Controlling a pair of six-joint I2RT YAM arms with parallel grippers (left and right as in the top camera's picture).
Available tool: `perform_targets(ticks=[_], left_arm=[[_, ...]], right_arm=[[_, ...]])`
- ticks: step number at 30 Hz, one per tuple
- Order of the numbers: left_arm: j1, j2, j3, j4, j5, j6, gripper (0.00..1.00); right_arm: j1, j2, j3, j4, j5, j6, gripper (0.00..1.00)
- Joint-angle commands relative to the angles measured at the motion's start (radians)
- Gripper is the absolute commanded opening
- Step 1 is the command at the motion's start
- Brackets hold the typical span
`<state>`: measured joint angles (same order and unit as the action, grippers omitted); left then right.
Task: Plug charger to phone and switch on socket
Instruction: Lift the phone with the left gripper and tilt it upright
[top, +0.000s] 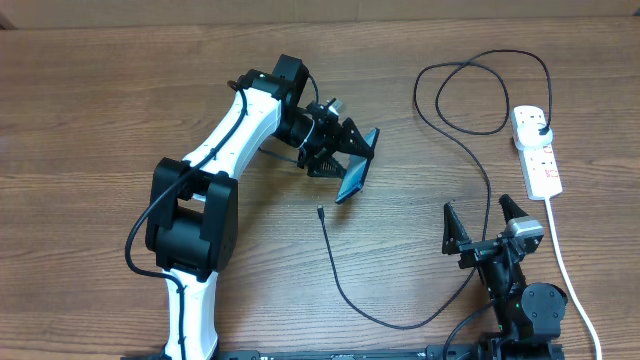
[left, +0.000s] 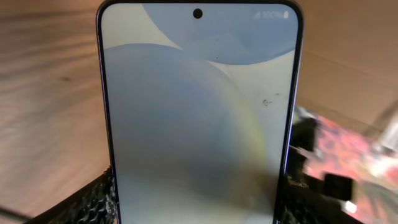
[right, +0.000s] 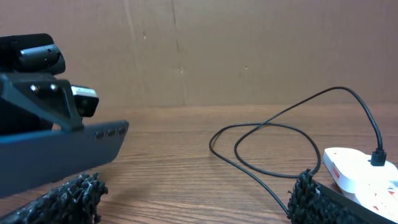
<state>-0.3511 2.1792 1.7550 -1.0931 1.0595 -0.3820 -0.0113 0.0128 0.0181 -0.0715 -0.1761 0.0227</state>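
Left pincer (top: 356, 160) grips the phone (top: 351, 183); I'd hold it steady and fetch the charger tip (top: 319, 210) with the wide-open right pincer (top: 475, 207).

Overhead straight down; left wrist tight on phone (left: 199, 124); right wrist low, sideways, phone shared

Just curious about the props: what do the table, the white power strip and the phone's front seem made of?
Table: wood or wood-look laminate, matte, with visible grain. Power strip: probably white plastic, smooth moulded shell. Phone front: likely glass, glossy, with a faint smudge and sheen.
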Motion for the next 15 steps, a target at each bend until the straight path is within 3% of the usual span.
perform_targets(ticks=[1,15], left_arm=[[0.005,0.002,0.030,-0.002,0.177,0.008,0.64],[0.020,0.002,0.030,0.086,0.198,-0.171,0.68]], right_arm=[[0.005,-0.010,-0.010,0.005,0.006,0.003,1.00],[0.005,-0.010,-0.010,0.005,0.006,0.003,1.00]])
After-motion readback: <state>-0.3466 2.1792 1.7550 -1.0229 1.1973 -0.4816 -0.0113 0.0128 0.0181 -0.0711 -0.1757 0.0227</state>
